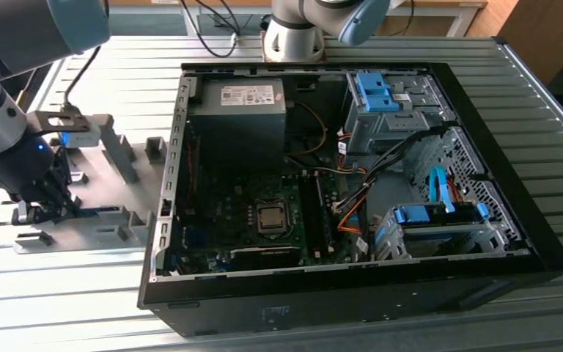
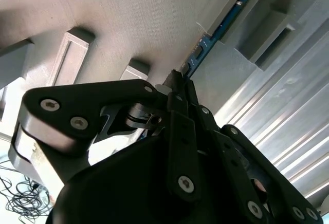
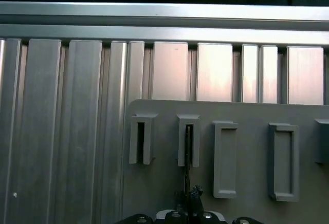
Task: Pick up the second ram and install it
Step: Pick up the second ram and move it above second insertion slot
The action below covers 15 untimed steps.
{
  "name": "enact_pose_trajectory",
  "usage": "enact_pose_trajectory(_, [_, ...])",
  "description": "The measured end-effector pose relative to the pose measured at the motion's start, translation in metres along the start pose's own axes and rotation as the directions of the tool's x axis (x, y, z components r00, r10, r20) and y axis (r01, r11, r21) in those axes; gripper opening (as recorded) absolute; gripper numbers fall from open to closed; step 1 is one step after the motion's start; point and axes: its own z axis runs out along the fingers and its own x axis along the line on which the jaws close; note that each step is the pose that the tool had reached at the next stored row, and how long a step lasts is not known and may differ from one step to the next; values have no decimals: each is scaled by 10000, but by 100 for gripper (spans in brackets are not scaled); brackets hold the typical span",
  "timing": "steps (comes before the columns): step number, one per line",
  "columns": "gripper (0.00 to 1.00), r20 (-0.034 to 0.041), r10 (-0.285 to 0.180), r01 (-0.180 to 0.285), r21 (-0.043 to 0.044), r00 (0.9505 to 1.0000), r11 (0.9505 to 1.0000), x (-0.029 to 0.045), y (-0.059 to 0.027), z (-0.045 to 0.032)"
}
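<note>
The gripper is down at the grey holder on the table, on the exterior view's left, well apart from the open computer case. In the second wrist view its fingertips pinch together on the near end of the ram stick. The blue stick stands on edge in the holder's slot, with its far end tucked into a grey post.

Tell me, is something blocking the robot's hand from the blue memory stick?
No, nothing visible is. In the second wrist view the hand is right at the end of the second ram, which lies in a slot of the grey holder plate.
</note>
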Motion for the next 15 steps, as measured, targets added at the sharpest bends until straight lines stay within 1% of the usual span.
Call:
enact_pose_trajectory(8, [14, -1, 0, 0, -2, 10000, 10000, 0, 1, -78])
enact_pose_trajectory(9, [14, -1, 0, 0, -1, 10000, 10000, 0, 0, -142])
enact_pose_trajectory(15, [14, -1, 0, 0, -2, 10000, 10000, 0, 1, -225])
